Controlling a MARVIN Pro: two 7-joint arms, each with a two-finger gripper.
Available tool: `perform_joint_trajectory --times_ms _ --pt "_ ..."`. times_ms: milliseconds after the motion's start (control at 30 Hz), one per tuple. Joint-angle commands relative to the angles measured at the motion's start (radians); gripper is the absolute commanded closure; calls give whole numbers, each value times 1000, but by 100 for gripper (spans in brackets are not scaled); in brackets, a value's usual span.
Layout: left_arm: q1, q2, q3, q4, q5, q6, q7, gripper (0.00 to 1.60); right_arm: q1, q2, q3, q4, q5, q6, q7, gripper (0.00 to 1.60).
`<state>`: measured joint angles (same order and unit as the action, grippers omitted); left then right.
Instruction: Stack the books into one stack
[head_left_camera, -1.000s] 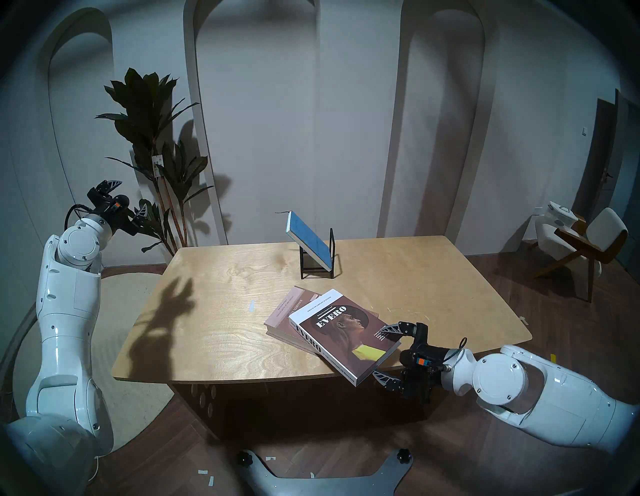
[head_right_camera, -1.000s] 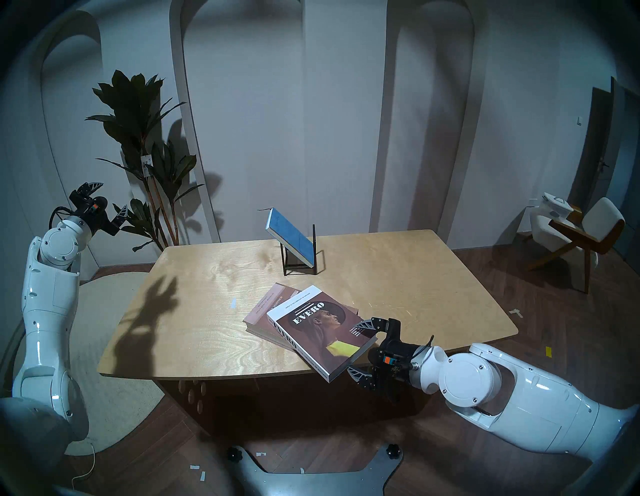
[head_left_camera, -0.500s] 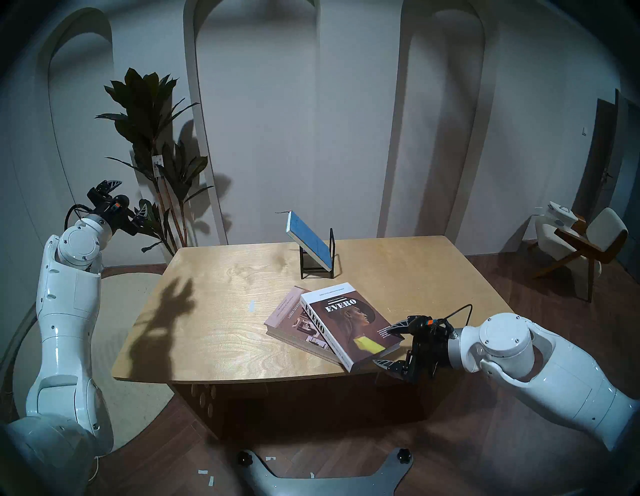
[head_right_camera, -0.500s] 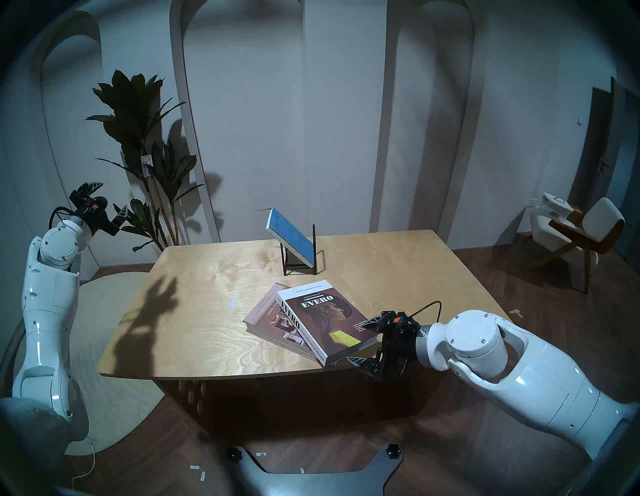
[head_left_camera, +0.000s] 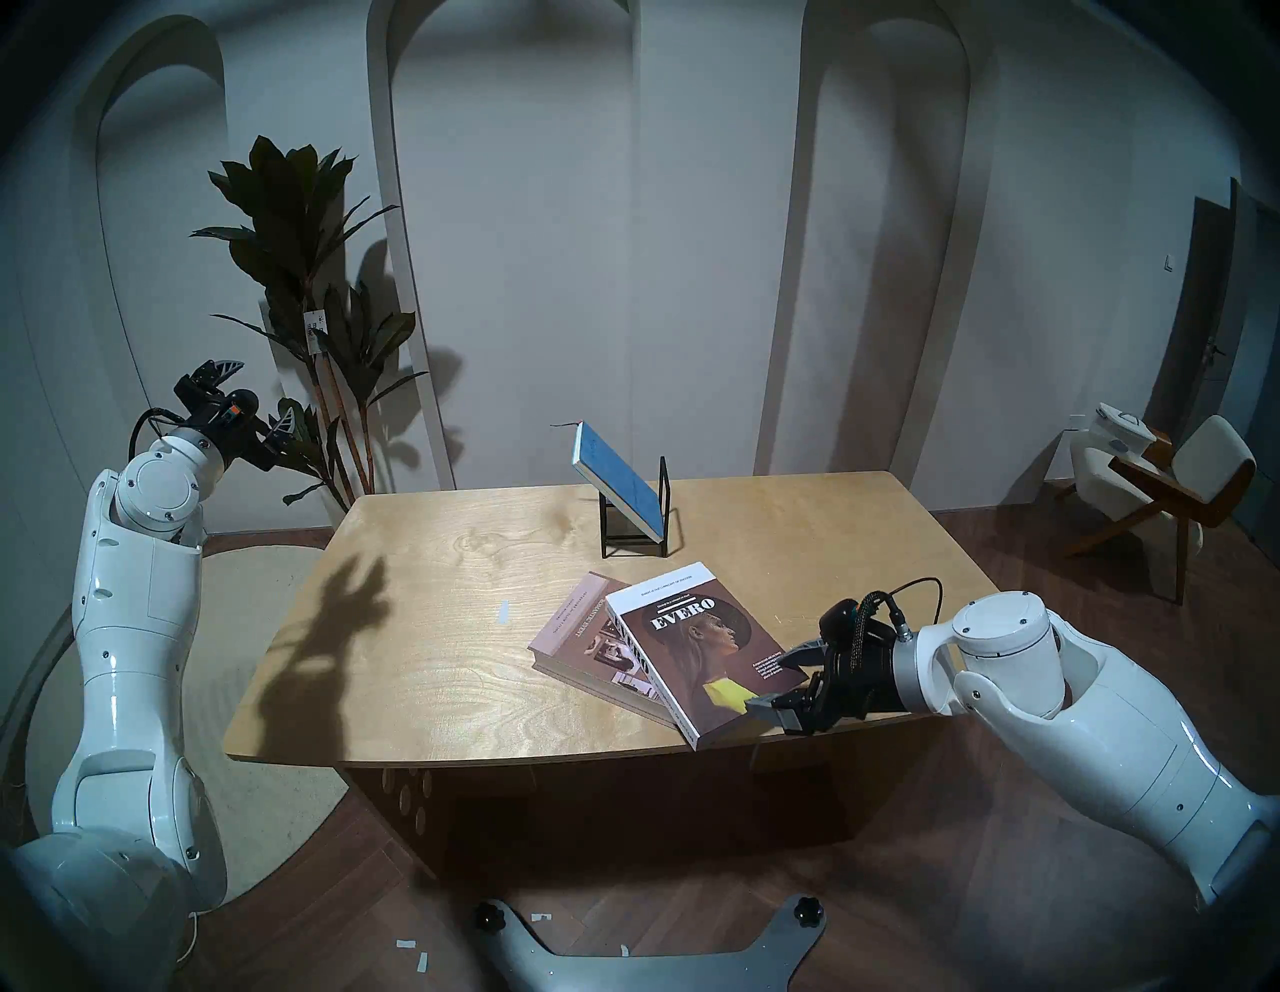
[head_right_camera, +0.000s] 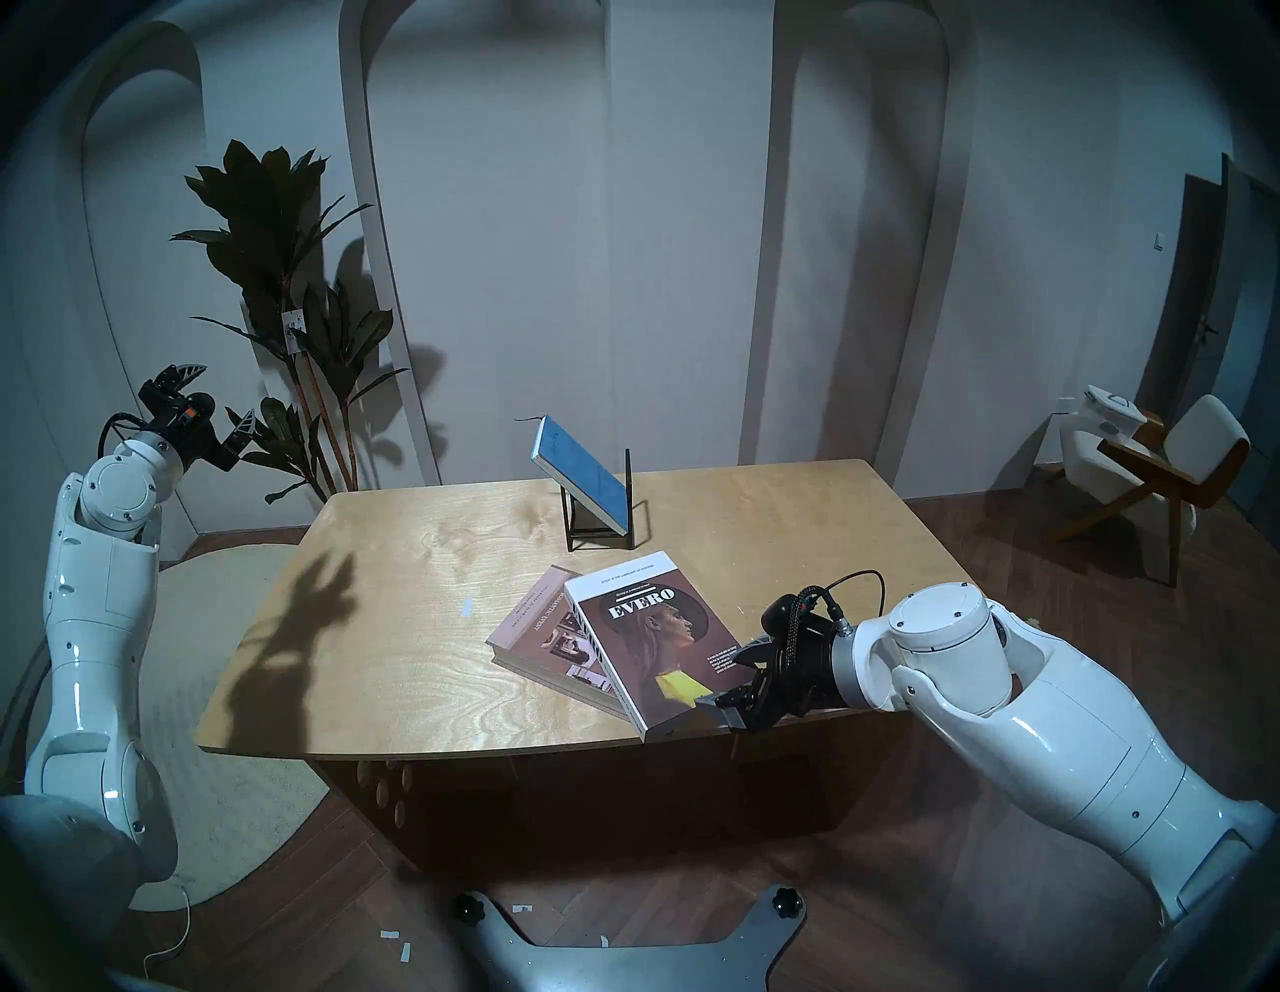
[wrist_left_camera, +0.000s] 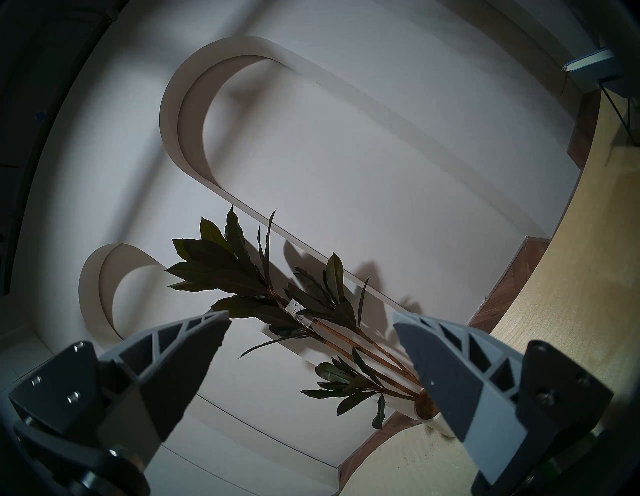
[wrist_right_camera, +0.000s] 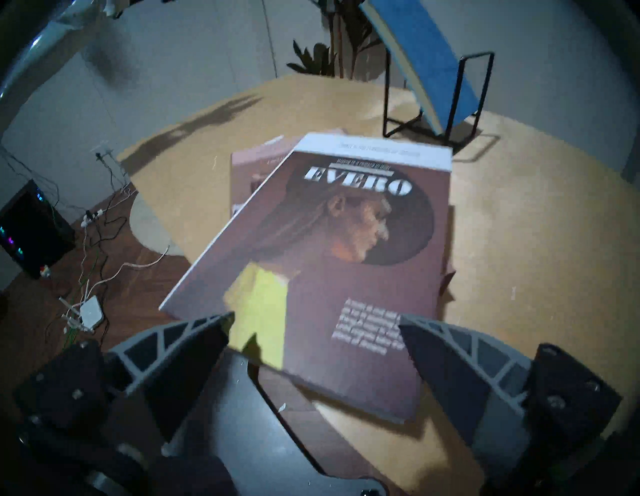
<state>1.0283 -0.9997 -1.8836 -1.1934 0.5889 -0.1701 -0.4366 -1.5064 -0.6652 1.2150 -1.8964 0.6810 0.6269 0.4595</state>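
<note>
The brown "EVERO" book (head_left_camera: 699, 644) (wrist_right_camera: 329, 259) lies askew on top of the mauve-brown book (head_left_camera: 578, 623) (wrist_right_camera: 249, 162) near the table's front edge. My right gripper (head_left_camera: 786, 679) (wrist_right_camera: 313, 320) is open, and the EVERO book's near right corner sits between its spread fingers. The thin blue book (head_left_camera: 616, 478) (wrist_right_camera: 426, 59) leans in the black wire rack (head_left_camera: 663, 509) at the back of the table. My left gripper (head_left_camera: 267, 389) (wrist_left_camera: 311, 322) hangs open and empty, raised beyond the table's left side by the plant.
The wooden table (head_left_camera: 429, 623) carries a small strip of tape (head_left_camera: 504, 611). A tall plant (head_left_camera: 298, 228) stands at the back left and a chair (head_left_camera: 1163, 499) at the far right. Cables and a white box (wrist_right_camera: 90, 310) lie on the floor.
My right gripper rolled its wrist and moved up and inward. The EVERO book, which overhung the front edge, slid back and turned, now leaving more of the mauve-brown book uncovered. The left arm stayed still.
</note>
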Motion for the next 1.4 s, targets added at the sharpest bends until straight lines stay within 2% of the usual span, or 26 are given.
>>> perform_joint_trajectory --times_ms 0,67,133,200,267,367,433,700,733,900,933,967,1033,1067,1100,1133,1167,1200,1300,1333,1367 --pt "-24 7 -2 -20 -2 -2 4 0 -50 -45 104 -78 41 -69 -104 0" --pt "-24 7 -2 -20 -2 -2 4 0 -84 -47 163 -116 72 -95 -140 0" --pt "-24 7 -2 -20 -2 -2 4 0 -89 -44 178 -128 77 -100 -148 0" --pt "-24 7 -2 -20 -2 -2 4 0 -105 -45 220 -156 83 -128 -176 0" --pt "-23 7 -2 -19 -2 -2 4 0 -110 -43 253 -180 51 -160 -231 0" --pt "-23 7 -2 -19 -2 -3 4 0 -148 -54 313 -211 49 -187 -282 0" --pt "-22 7 -2 -18 -2 -3 4 0 -175 -52 369 -238 8 -232 -345 0" --pt "-22 7 -2 -17 -2 -3 4 0 -240 -59 465 -253 -46 -296 -446 0" --pt "-22 7 -2 -17 -2 -3 4 0 -267 -70 505 -264 -52 -302 -482 0" --pt "-21 7 -2 -16 -2 -4 4 0 -316 -88 584 -233 -68 -316 -563 0" --pt "-21 7 -2 -16 -2 -4 4 0 -334 -96 617 -225 -74 -317 -587 0" --pt "-20 7 -2 -16 -2 -4 4 0 -338 -96 617 -215 -79 -319 -598 0" --pt "-20 7 -2 -15 -2 -4 4 0 -375 -109 671 -199 -89 -320 -628 0" --pt "-20 7 -2 -15 -2 -4 4 0 -376 -109 666 -186 -94 -320 -641 0" --pt "-20 7 -2 -15 -2 -4 4 0 -398 -122 709 -173 -95 -320 -652 0" --pt "-19 7 -2 -15 -2 -4 4 0 -397 -121 697 -157 -96 -320 -660 0" --pt "-19 7 -3 -15 -2 -4 4 0 -427 -142 756 -137 -89 -327 -671 0" --pt "-19 7 -3 -14 -2 -4 4 0 -425 -141 755 -134 -86 -338 -666 0" --pt "-19 7 -3 -15 -2 -4 4 0 -440 -154 822 -119 -64 -365 -646 0" --pt "-20 7 -3 -15 -2 -5 4 0 -436 -155 824 -118 -64 -376 -646 0" --pt "-20 7 -3 -15 -2 -5 4 0 -455 -170 877 -123 -51 -394 -626 0"
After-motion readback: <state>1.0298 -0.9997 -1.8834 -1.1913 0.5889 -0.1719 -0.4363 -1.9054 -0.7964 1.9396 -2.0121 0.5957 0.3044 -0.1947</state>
